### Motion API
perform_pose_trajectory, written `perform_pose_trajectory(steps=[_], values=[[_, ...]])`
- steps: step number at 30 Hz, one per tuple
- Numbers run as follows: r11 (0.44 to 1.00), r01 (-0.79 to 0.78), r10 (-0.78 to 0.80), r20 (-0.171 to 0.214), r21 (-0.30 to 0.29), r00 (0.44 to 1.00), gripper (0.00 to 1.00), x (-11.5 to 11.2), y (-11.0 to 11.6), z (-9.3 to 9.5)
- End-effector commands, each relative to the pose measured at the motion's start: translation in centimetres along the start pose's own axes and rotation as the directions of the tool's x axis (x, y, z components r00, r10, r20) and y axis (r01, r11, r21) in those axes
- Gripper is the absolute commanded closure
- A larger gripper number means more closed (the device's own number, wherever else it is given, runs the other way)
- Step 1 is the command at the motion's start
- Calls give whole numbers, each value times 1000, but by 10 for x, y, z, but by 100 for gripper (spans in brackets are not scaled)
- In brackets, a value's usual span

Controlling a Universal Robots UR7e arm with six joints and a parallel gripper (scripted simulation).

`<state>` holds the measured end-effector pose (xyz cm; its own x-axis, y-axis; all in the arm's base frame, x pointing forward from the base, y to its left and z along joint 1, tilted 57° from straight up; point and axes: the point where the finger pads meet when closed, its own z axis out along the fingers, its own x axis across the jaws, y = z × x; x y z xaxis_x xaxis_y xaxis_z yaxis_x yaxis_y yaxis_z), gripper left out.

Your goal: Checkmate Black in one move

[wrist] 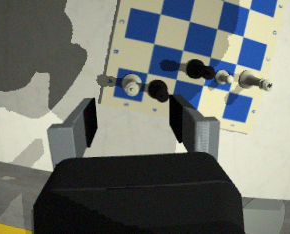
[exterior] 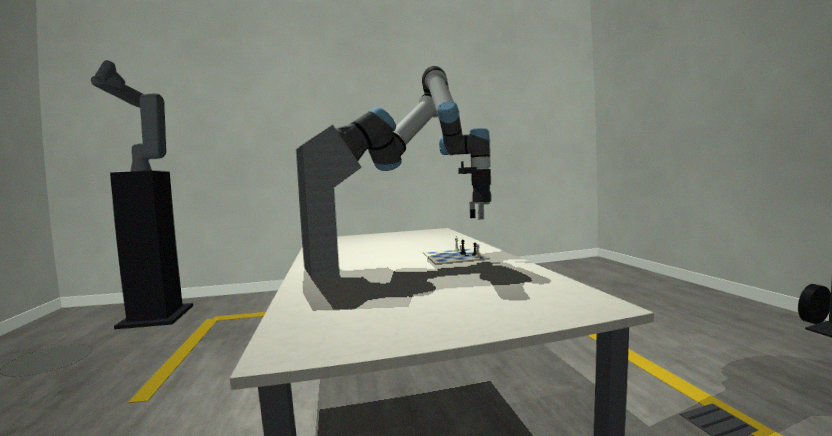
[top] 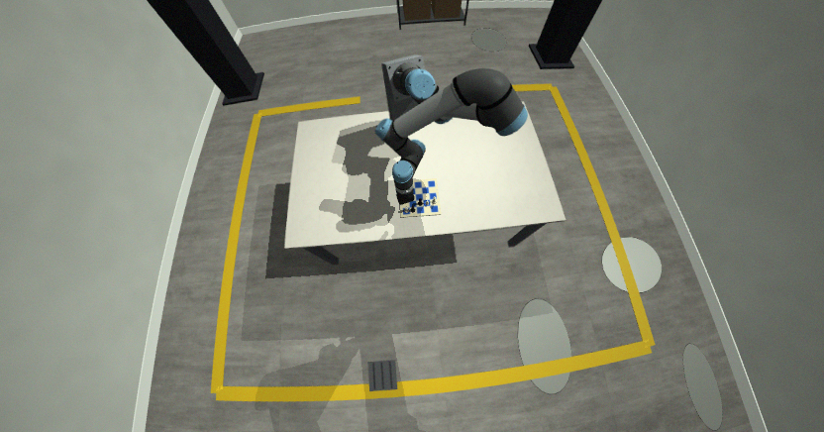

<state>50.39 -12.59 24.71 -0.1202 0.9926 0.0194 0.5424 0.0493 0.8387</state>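
In the wrist view the gripper [wrist: 135, 121] fills the lower part of the frame, its two grey fingers spread wide with nothing between them, hanging well above the table [wrist: 29, 141]. Just beyond the fingertips, in the upper right, lies the blue-and-cream chessboard [wrist: 179, 1]. Along the board's near edge stand a white piece [wrist: 131, 84] on the corner square at left and a black piece [wrist: 157, 89] just beside it. A second black piece [wrist: 197, 68] stands one row farther in. To the right are two more white pieces [wrist: 223, 77], the outer one [wrist: 253, 81] near the board's right edge. In the exterior view a dark pedestal [exterior: 145, 247] stands far left by the wall.
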Motion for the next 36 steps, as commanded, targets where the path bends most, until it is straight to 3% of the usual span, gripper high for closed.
perform_pose_trajectory(steps=[1,36], values=[[1000,8,-8,4,-6,1000,0,1,1,-1],[999,45,-45,5,-6,999,0,0,1,-1]])
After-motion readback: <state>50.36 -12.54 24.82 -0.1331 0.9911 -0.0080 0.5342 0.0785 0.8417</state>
